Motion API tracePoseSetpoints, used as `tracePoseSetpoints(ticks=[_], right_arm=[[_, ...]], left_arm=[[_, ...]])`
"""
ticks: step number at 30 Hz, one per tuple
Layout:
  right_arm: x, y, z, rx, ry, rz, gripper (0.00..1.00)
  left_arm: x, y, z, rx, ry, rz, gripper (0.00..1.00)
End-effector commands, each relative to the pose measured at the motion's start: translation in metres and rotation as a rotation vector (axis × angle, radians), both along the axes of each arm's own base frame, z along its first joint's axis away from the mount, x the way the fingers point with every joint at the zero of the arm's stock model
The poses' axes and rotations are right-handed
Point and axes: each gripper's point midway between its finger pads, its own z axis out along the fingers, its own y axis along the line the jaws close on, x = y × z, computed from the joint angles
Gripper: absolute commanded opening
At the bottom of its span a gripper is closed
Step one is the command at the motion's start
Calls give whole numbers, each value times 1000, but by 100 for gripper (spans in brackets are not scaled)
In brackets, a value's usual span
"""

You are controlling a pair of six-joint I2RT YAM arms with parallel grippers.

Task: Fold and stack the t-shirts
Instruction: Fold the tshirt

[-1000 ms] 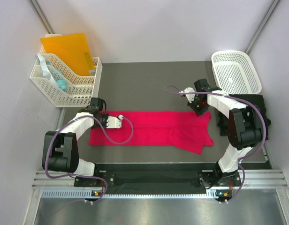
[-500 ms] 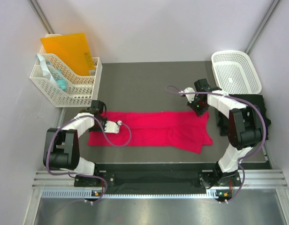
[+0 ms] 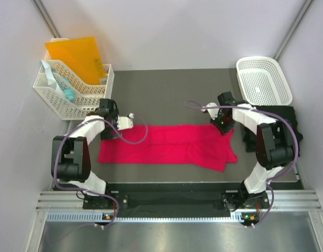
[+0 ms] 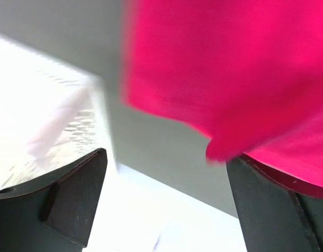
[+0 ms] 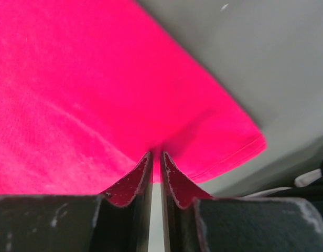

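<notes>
The pinkish-red t-shirt (image 3: 167,146) lies folded into a long strip across the grey mat (image 3: 161,94). My left gripper (image 3: 126,122) hovers at the strip's far left corner, open. In the left wrist view its fingers (image 4: 72,199) stand wide apart with nothing between them, and a red corner of the t-shirt (image 4: 229,79) hangs by the right finger. My right gripper (image 3: 224,125) is shut on the strip's far right corner. In the right wrist view the right gripper (image 5: 156,160) pinches the red cloth (image 5: 98,94). The black t-shirt (image 3: 279,118) lies crumpled at the right, partly under the right arm.
A white lattice basket (image 3: 264,79) stands at the back right. At the back left stands a white file organiser (image 3: 72,97) holding an orange folder (image 3: 75,55). Pale walls close in on both sides, and the arm bases sit along the near rail.
My left gripper has opened, let go of the red t-shirt's left end and moved back to its far edge. The right gripper has kept its pinch on the right corner.
</notes>
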Motion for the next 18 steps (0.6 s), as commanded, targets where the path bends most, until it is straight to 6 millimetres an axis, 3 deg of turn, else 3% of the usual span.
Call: tracePoseSetpoints(ticks=[1, 8, 12, 15, 18], right_arm=[[-4, -3, 12, 18, -28, 1, 11], [-7, -4, 11, 15, -24, 7, 11], [-8, -5, 10, 14, -21, 8, 11], [-8, -5, 8, 13, -15, 12, 10], [-11, -6, 4, 8, 0, 17, 0]], left_arm=[[18, -23, 38, -178, -94, 49, 99], [-11, -32, 40, -195, 34, -54, 99], [-5, -30, 46, -189, 11, -47, 99], [16, -28, 51, -189, -85, -26, 99], [27, -20, 43, -160, -134, 19, 99]])
